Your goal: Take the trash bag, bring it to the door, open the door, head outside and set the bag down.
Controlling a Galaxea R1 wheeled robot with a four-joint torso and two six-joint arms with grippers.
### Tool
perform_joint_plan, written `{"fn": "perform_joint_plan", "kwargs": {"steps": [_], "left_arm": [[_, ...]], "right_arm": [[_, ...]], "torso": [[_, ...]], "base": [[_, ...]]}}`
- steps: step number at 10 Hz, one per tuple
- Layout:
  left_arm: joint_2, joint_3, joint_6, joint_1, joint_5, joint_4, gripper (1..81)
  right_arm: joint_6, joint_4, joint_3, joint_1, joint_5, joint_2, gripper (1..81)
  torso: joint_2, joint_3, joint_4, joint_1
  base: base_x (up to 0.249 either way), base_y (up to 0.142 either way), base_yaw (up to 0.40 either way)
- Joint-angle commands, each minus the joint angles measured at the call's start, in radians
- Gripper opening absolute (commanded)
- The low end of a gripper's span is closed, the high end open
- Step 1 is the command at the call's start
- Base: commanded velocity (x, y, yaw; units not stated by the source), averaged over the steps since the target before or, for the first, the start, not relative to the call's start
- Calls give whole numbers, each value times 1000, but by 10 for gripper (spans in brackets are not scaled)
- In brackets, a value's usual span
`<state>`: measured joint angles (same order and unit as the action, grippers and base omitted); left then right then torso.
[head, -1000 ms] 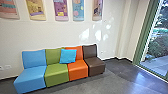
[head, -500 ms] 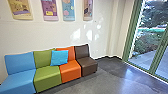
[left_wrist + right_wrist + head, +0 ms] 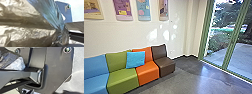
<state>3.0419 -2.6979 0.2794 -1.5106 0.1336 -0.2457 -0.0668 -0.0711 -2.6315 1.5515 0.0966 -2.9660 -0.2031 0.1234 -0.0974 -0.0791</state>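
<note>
Left hand: opening, cannot tell; hold on the trash bag (image 3: 28, 22), judged likely, since the shiny plastic crowds my left wrist view and draws together into a creased gather (image 3: 61, 33). What closes on that gather, I cannot make out.

Right hand: opening, cannot tell; nothing seen in its keeping. Bag also visible from this wrist, crumpled beside my grey arm bar (image 3: 16, 76), near the base plate (image 3: 60, 68).

Room, one: four joined seats, blue (image 3: 96, 75), green (image 3: 122, 77), orange (image 3: 147, 71) and brown (image 3: 164, 62); one blue cushion (image 3: 135, 60) across the green and orange backs; posters (image 3: 124, 10) on the wall (image 3: 131, 37) above.

Way out, presumed: tall glass in a green frame (image 3: 231, 37), ahead to my right, paving (image 3: 242, 55) beyond. Handle: none that I can pick out. Stage, judged: carrying, indoors, door leg unfinished.

Hazards, itemised:
1. Slip. Cause: slick film creeping through a weak grip under the load.
2. Tear. Cause: thin plastic, its weight pulling on one gather, or a rub against a base edge.
3. Swing. Cause: a brisk turn or sudden halt, knocking bag into base.
4. Scrape. Cause: passing too close to the brown seat or frame, the bag adding width.
5. Misjudged opening. Cause: glare on floor (image 3: 189, 80) and see-through panes.
</note>
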Motion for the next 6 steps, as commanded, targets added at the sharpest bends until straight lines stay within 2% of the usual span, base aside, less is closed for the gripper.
{"fn": "perform_joint_plan", "kwargs": {"steps": [1, 6], "left_arm": [[6, 4, 4, 46, 78, 16, 10], [5, 4, 3, 46, 78, 16, 10]], "right_arm": [[4, -6, -5, -46, 58, 3, 811], [4, -7, -7, -46, 60, -3, 811]], "torso": [[0, 0, 0, 0], [0, 0, 0, 0]], "base": [[0, 0, -238], [0, 0, -264]]}}
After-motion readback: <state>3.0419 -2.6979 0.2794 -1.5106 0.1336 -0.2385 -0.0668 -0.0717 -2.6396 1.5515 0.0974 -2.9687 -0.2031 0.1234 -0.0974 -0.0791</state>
